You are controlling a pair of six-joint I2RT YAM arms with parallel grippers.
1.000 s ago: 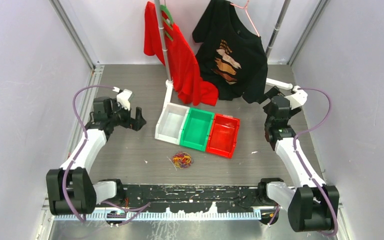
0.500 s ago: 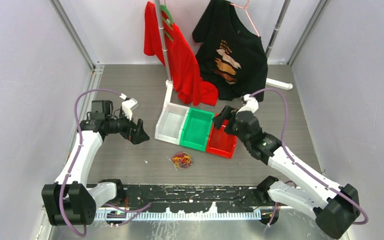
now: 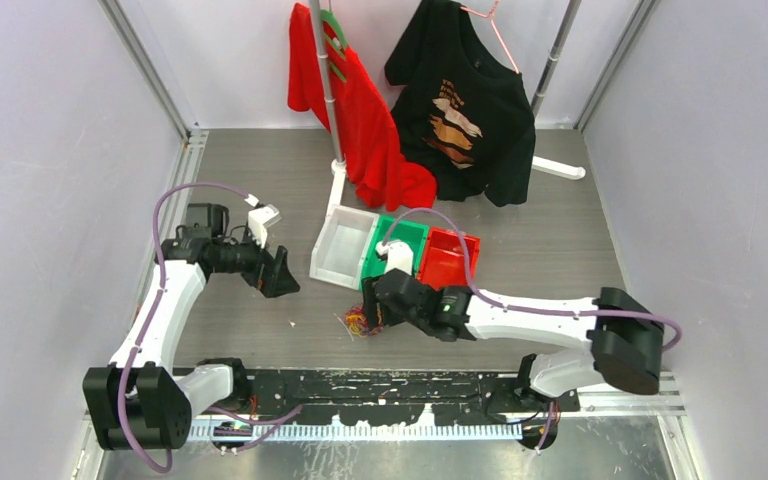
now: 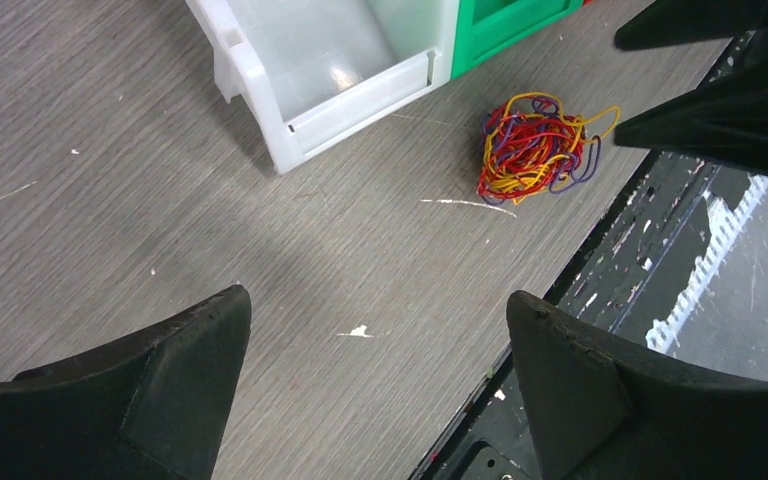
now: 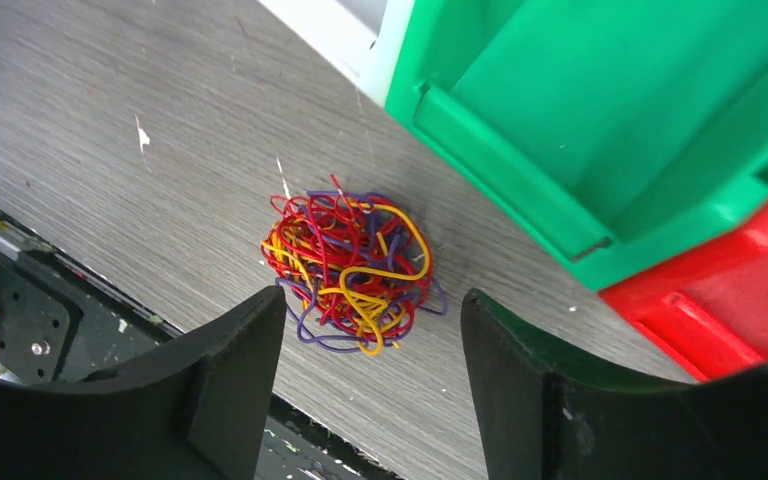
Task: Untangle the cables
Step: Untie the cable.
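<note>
The cables (image 3: pixel 359 320) are a small tangled ball of thin red, yellow and purple wires on the grey table, in front of the bins. They show in the right wrist view (image 5: pixel 350 268) and the left wrist view (image 4: pixel 535 147). My right gripper (image 3: pixel 378 312) is open and empty, hovering just over the ball's right side, its fingers (image 5: pixel 225 390) straddling the spot just near of the ball. My left gripper (image 3: pixel 282 272) is open and empty, well to the left of the ball.
Three bins stand in a row behind the cables: white (image 3: pixel 343 246), green (image 3: pixel 392 252), red (image 3: pixel 450 268). A red shirt (image 3: pixel 365 130) and a black shirt (image 3: pixel 470 105) hang on a rack at the back. The black base rail (image 3: pixel 380 385) runs along the near edge.
My right arm swung from the far right across the bins and down to the cable ball. My left gripper moved slightly right and nearer.
</note>
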